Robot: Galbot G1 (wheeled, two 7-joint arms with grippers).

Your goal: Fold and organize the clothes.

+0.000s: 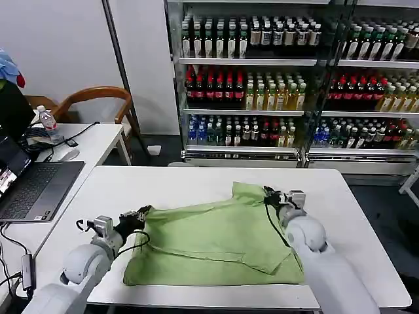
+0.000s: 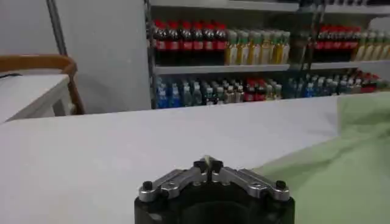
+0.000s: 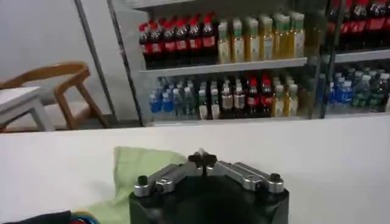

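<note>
On the smooth white counter (image 1: 163, 190) the soft green shirt (image 1: 216, 245) lies partly folded, creased. My left hand (image 1: 140, 216) pinches its left edge; my right hand (image 1: 272, 194) is closed at its far corner.

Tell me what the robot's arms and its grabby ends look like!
Both arms are smooth, rounded, light grey shells, like fat tubes. Each end is darker: the left end effector and right end effector are black with silvery metal links and small black screws, seen close up in the wrist views. Thin black cables loop out beside each wrist, over the green shirt.
</note>
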